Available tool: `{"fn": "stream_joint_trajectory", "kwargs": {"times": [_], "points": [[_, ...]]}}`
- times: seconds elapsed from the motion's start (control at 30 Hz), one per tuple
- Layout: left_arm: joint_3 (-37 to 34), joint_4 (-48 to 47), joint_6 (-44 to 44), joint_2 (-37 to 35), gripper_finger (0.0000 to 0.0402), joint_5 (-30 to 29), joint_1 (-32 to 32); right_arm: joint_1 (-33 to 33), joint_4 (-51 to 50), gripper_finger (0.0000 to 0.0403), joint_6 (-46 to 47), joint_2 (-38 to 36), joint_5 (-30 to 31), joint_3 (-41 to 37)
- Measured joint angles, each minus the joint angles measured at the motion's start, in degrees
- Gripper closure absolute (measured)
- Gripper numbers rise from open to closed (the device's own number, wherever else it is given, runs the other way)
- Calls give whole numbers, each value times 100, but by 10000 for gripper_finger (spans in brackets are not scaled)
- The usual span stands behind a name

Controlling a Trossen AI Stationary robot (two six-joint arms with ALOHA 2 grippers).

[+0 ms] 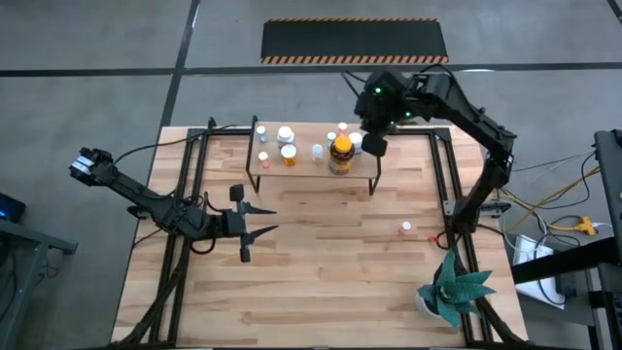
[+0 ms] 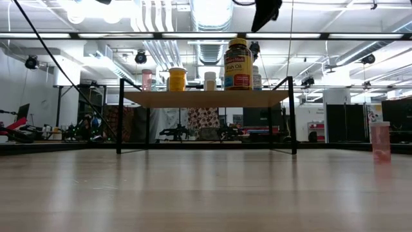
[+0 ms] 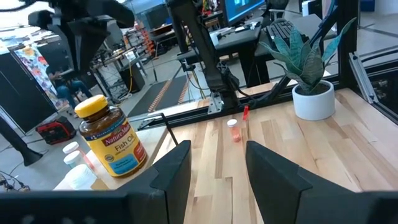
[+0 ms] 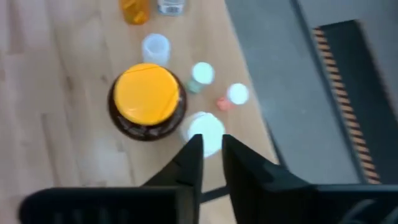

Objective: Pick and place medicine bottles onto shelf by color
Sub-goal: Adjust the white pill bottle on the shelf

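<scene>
The shelf (image 1: 313, 167) stands at the table's far middle on thin black legs. Several small bottles stand on it beside the large amber bottle (image 1: 341, 153) with a yellow cap (image 4: 147, 93). They include white (image 1: 286, 134), orange (image 1: 289, 153) and pale-blue (image 1: 318, 151) ones. One white-capped vial (image 1: 406, 227) stands upright on the table at the right. My right gripper (image 1: 374, 144) hangs above the shelf's right end, over a white-capped bottle (image 4: 205, 132). It is open by a narrow gap and empty. My left gripper (image 1: 243, 228) is open and empty over the table's left middle.
A green plant in a white pot (image 1: 452, 292) stands at the table's near right corner. Black frame rails (image 1: 190, 185) run along the table's left and right sides. Bare tabletop (image 1: 330, 262) lies between the shelf and the near edge.
</scene>
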Motion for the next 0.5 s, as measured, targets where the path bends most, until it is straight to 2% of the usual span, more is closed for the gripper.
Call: {"fn": "stream_joint_trajectory", "kwargs": {"times": [0.17,0.5], "points": [[0,-2,0,0,265,0,0,-172,605,390,-104,-142,-325,-792],[-2,-13,0,0,265,-6,0,-495,1781,394,-204,-616,-325,-2359]]}}
